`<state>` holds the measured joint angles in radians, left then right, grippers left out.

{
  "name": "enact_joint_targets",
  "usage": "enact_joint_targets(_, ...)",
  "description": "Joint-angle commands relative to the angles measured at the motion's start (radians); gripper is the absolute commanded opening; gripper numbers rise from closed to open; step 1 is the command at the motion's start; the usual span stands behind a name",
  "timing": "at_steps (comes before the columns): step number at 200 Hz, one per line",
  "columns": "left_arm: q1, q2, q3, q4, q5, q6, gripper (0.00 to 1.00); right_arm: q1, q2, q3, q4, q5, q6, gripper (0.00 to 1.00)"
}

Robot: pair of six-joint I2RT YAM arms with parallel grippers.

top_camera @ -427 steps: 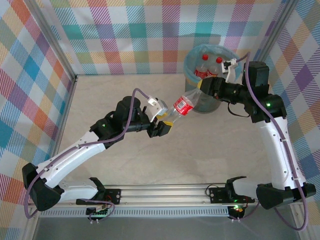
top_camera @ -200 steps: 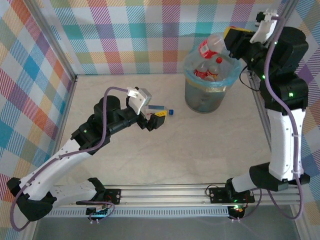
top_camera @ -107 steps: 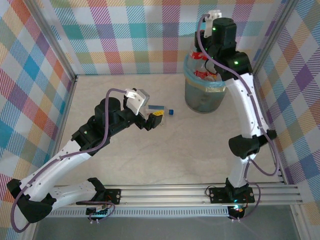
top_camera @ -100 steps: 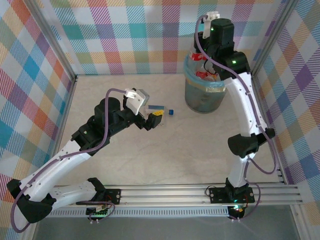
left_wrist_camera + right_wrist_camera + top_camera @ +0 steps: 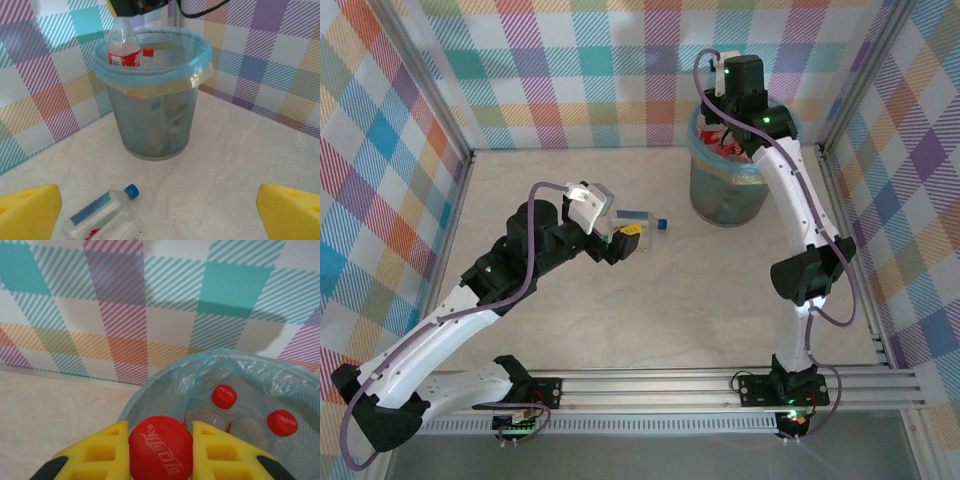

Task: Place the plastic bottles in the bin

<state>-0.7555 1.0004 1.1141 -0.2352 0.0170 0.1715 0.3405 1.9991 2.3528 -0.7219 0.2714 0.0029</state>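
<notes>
Count: one held bottle [image 5: 123, 46], one loose bottle [image 5: 102, 221], two red caps [image 5: 223, 396] inside bin [image 5: 152, 77].
Held bottle: upright at bin rim, cap clamped by right gripper [image 5: 161, 446].
Loose bottle: flat on table [image 5: 225, 150], blue cap binward.
Left gripper [image 5: 160, 212]: spread, empty.

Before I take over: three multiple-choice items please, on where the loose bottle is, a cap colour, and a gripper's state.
1. Where is the blue-capped bottle?
A. lying on the table, short of the bin
B. inside the bin
C. standing upright on the table

2. What colour is the cap of the bottle in the right gripper?
A. blue
B. green
C. red

3. How is the left gripper?
A. shut on a bottle
B. open, empty
C. shut on the bag

Answers: 1 A, the left wrist view shows it on its side. 2 C, the fingers clamp a red cap. 3 B, its fingers stand wide apart.
</notes>
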Motion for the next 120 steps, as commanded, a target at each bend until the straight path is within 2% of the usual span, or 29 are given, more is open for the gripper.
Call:
enact_joint_targets(1, 0.01, -0.023, -0.018, -0.004, 0.008, -0.02, 1.0, -0.021, 0.058, -0.024, -0.019, -0.039, 0.016, 0.0)
enact_joint_targets(81, 0.018, -0.024, -0.037, -0.011, 0.001, -0.03, 1.0, -0.07, 0.152, -0.171, -0.032, -0.075, 0.035, 0.0)
enact_joint_targets(120, 0.021, -0.013, -0.043, -0.011, -0.001, -0.042, 1.0, -0.099, 0.164, -0.247, -0.047, -0.085, 0.092, 0.0)
